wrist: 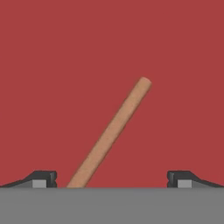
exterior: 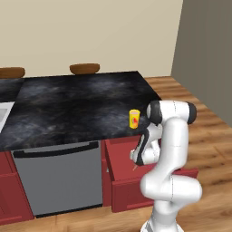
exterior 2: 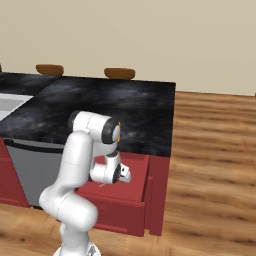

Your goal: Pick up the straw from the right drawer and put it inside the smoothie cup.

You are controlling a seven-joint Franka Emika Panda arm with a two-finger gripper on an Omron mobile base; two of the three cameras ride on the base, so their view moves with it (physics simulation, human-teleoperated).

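Note:
The straw, a thin tan stick, lies slanted on the red floor of the right drawer. My gripper hangs right above it, open, with the straw's near end between the two widely spaced fingertips and closer to the left one. From the left base view, the gripper reaches down into the pulled-out right drawer, and the straw shows as a tiny tan line beneath it. The yellow smoothie cup stands upright on the black counter's front edge, just above the drawer. The drawer also appears from the right.
A grey dishwasher front with a bar handle sits left of the drawer. Brown wooden stool seats show just behind the counter's back edge. A sink is at the far left. Wooden floor spreads to the right.

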